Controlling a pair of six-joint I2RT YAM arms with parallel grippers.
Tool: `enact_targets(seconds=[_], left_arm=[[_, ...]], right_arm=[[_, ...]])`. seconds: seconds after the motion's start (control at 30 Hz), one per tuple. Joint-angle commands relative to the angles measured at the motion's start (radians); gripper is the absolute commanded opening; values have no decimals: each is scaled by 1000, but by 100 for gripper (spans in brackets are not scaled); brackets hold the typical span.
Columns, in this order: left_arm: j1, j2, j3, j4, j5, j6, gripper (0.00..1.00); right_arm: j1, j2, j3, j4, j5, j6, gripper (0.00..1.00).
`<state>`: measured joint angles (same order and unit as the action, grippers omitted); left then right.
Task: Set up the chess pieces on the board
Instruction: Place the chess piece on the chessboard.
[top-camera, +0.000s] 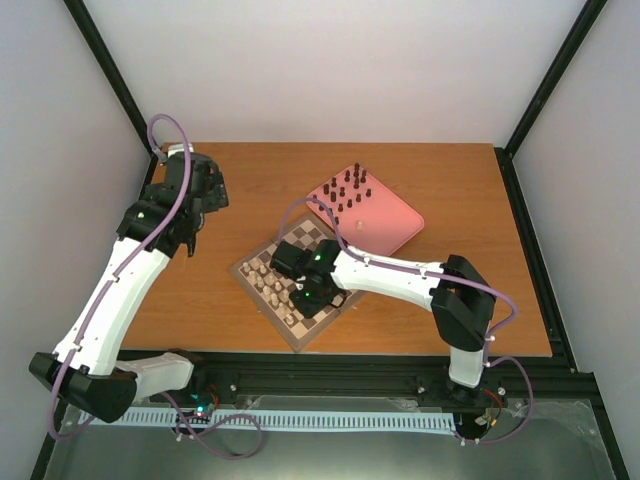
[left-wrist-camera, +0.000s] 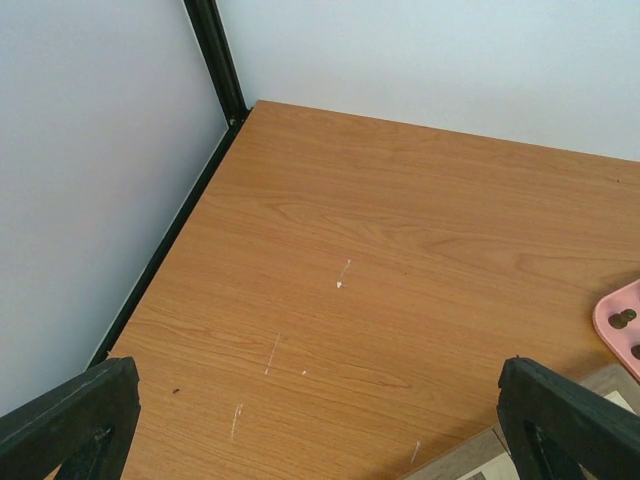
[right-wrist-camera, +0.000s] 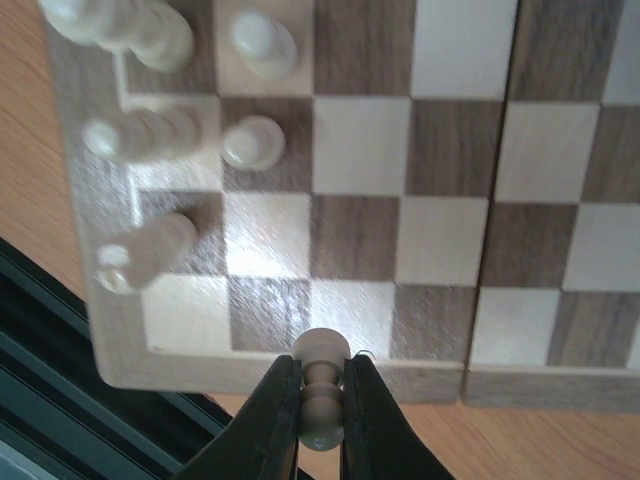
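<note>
One pale, round-headed pawn (right-wrist-camera: 322, 405), pinched in my right gripper (right-wrist-camera: 322, 372) over the near-right border of the board (right-wrist-camera: 450, 240).
About a dozen other cream pieces (right-wrist-camera: 252, 142) stood along its near-left side; my left gripper (left-wrist-camera: 318, 380) gaped wide, empty.

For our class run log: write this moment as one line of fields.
right gripper: shut on cream piece | place: board edge | left gripper: open, over table | dark pieces: pink tray

right gripper (right-wrist-camera: 322, 372) tight on a cream piece (right-wrist-camera: 322, 398), left gripper (left-wrist-camera: 318, 400) wide apart, aloft
</note>
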<state>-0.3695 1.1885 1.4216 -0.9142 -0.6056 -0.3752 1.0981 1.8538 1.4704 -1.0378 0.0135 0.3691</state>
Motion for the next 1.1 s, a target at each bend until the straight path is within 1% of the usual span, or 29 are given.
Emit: enact_targets(seconds=[0.0,0.3,0.8,1.07], left_arm=[[-5,-24,-3,3,15,-29,100],[-5,-68,-17,-14,-2,-28,100],[-4,-64,-17,-9,-12,-21,100],[-4,-70,-20,-11,-19,-21,100]], right_arm=[[21,1,16,95,-12,31,3],[60,97,100,57,-22,0,3],[61,178,142,-2,18,20,3],[60,193,157,-12,25,15,3]])
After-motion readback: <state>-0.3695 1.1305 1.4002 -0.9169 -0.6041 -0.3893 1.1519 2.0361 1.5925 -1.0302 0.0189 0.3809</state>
